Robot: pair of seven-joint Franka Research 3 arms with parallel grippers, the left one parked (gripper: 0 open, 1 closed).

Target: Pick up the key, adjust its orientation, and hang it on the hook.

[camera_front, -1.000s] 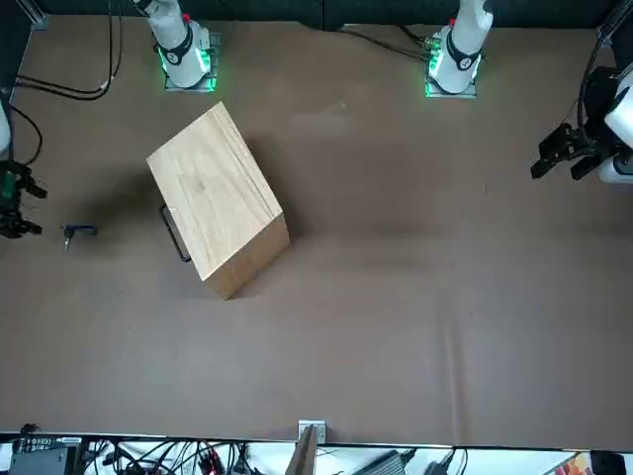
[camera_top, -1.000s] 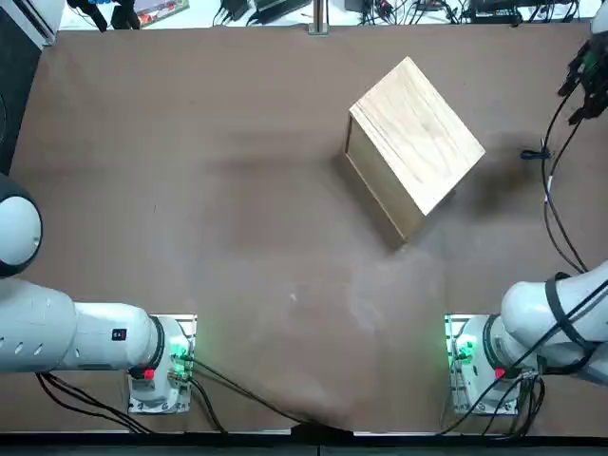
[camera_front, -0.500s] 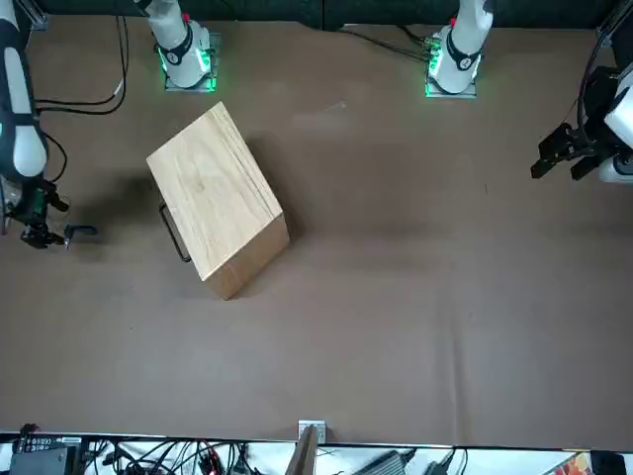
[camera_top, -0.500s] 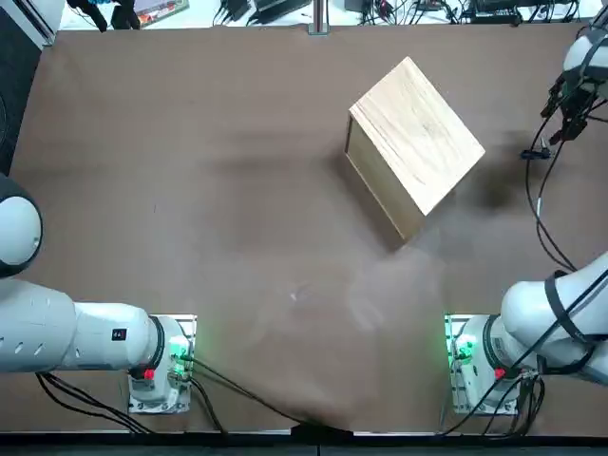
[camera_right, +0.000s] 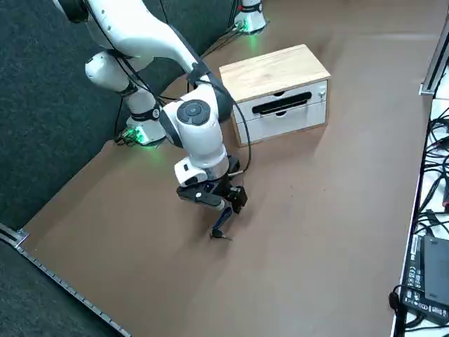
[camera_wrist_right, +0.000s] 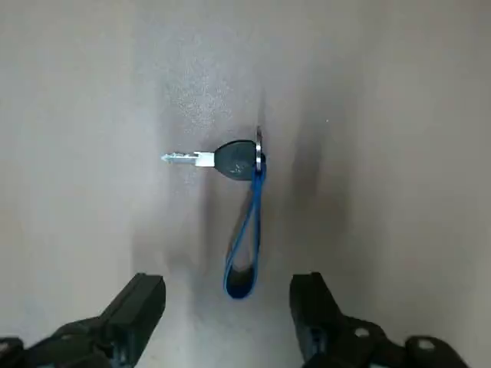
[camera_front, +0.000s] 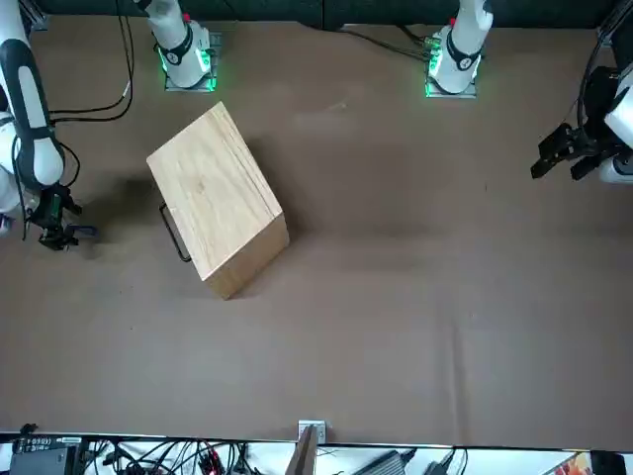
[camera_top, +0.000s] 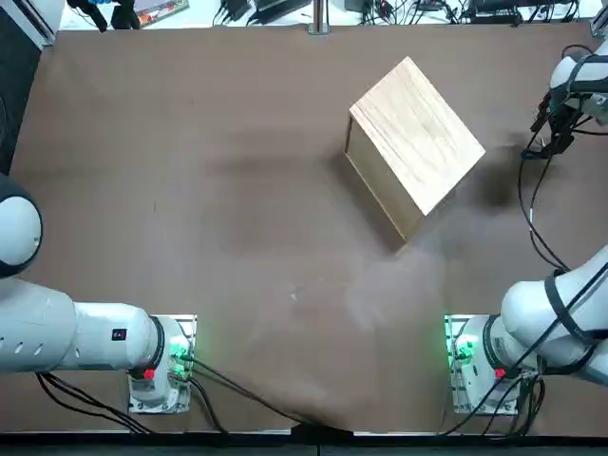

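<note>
We have the black-headed key (camera_wrist_right: 235, 160) lying flat on the brown table (camera_right: 316, 210), apart from the wooden two-drawer box (camera_right: 273, 70), with a metal ring (camera_wrist_right: 259, 149) and a blue strap (camera_wrist_right: 258, 207) attached. Our right gripper (camera_wrist_right: 228, 284) is poised over that area with its jaws spread wide and nothing between them.

Our first worry is the grasp. The strap's loop reaches toward the space between the fingers, while the key sits beyond it. If we close too soon, we could catch only soft strap, leaving the key to swing and making its orientation hard to set. If we reach for the head instead, its slim profile leaves little height to grip: too high and we close on nothing, too low and the fingertips press into the table. A pinch on the ring might let the key pivot.

Later, a dangling strap could cover the ring's opening or snag on the black drawer handle (camera_right: 280, 105). We cannot confirm which fitting is the hook; the small silvery one (camera_right: 323, 93) on the upper drawer front is a candidate, and a poor approach there could nudge the box
</note>
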